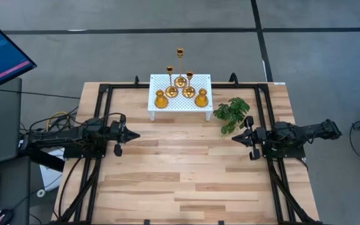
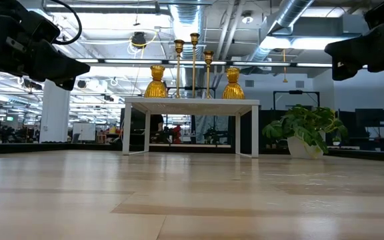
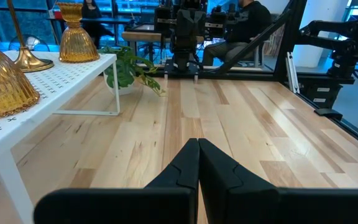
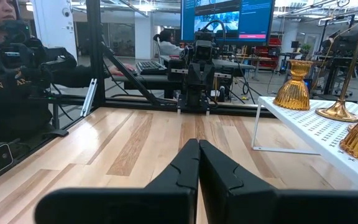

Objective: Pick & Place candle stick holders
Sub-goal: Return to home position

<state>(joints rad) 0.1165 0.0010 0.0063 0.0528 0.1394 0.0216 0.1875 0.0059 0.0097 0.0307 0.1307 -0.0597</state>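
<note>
A pale wooden table fills the high view, with a white perforated stand at the middle of its far edge. All five gold candle stick holders stand upright on that stand: three thin-stemmed ones clustered toward the back and two bulbous ones nearer the front corners. None is left on the bare wood. The left gripper sits at the table's left side and the right gripper at its right. Each has its fingers pressed together on nothing, and they point at each other across the table. The stand lies beyond and between them, about equally far from both and well clear of each. A leafy plant sits just beside the right gripper. Judged from this, placing looks finished and only parking the arms remains.
</note>
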